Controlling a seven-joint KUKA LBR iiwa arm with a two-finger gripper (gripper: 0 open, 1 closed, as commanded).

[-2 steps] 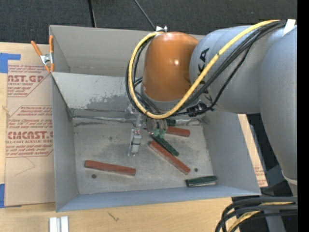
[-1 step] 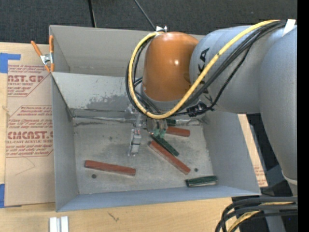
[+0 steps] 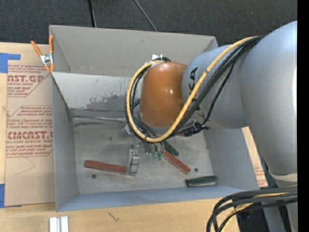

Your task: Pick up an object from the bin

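Your gripper sits at the right end of the reddish-brown flat strip, front-left in the bin; you cannot tell the claw's width; the strip looks light, stiff and thin; grip across its narrow width.

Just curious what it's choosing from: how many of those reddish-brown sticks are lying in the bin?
2. The left stick lies flat at front-left; the right stick lies slanted right of centre, partly beneath the arm. More may hide there.
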